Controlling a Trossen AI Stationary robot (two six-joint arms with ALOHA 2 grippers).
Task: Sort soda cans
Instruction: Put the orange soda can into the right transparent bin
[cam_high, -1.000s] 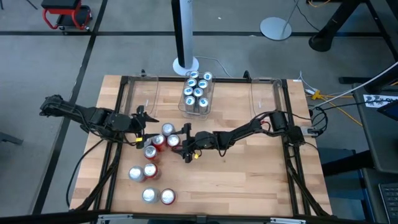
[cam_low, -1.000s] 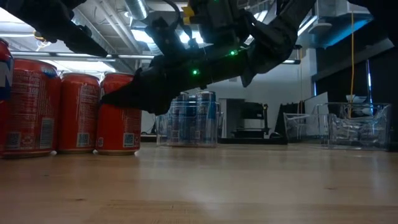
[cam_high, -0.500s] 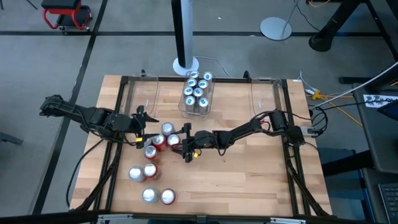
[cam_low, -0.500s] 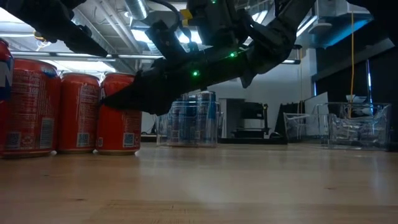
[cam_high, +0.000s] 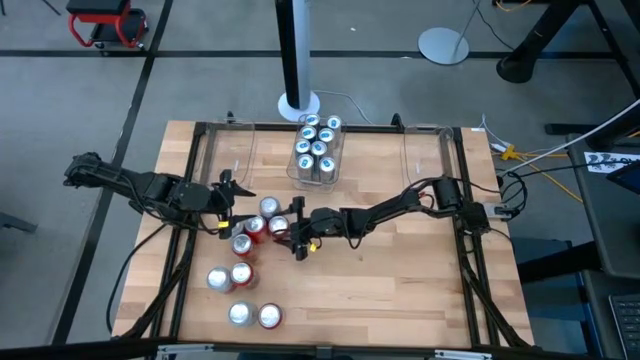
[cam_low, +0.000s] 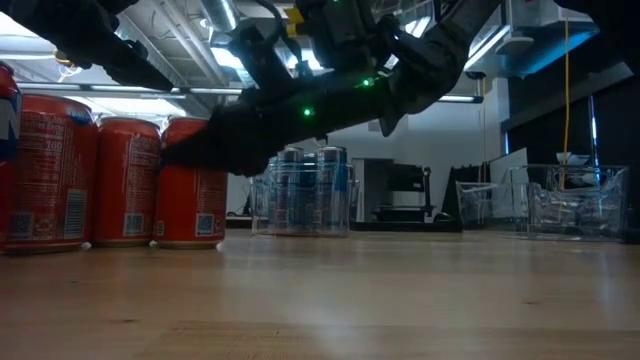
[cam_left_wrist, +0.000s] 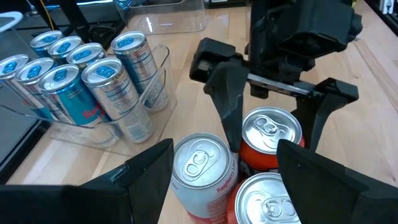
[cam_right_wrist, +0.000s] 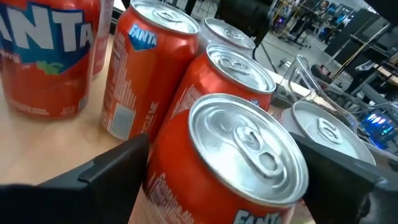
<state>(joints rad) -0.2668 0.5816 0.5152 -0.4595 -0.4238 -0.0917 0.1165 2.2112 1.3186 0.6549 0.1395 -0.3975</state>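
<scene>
While the right end effector stands with its fingers spread on either side of one orange can at the edge of the cluster near the middle of the surface, nothing is lifted yet; the can sits upright between the two fingers, touching or just beside its neighbours; the step in hand looks like the approach to a grasp; the left end effector hangs just beside the same cluster, spread and holding nothing; more cans stand in loose pairs nearer the front edge; a clear bin at the far side already holds blue-and-white cans; the next move, as I judge it, calls for closing squarely on the can's body, then lifting straight up so the crowded neighbours are not tipped
</scene>
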